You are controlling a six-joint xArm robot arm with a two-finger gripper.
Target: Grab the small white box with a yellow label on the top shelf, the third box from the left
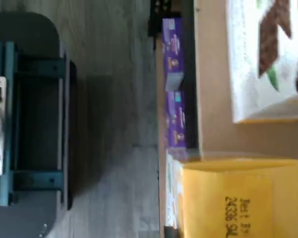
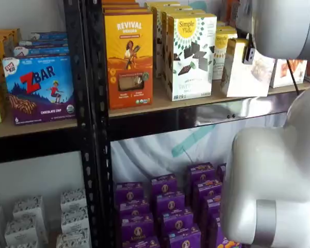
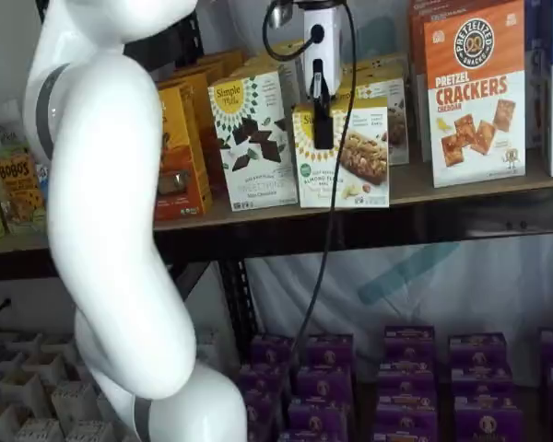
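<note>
Wrist view: yellow top of the small white box (image 1: 238, 198) below the gripper, on the top shelf (image 1: 213, 134). Shelf view: gripper (image 3: 323, 129) (jaw state impossible to tell) at the top of the small white box (image 3: 350, 157).

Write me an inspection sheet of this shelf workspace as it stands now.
Surface: the top shelf, a tan board on a black front beam, holds upright boxes.
Job's things: the small white box stands at the shelf's front edge, its yellow top showing in the wrist view.
Clutter: tall white chocolate box, orange box, pretzel crackers box, ZBar box; purple boxes on the level below.
Grippers: the gripper is at the top of the small white box; fingers seen as one dark shape over its front, state unclear.
Cables: a black cable hangs beside the gripper.
Surroundings: black perforated upright.
</note>
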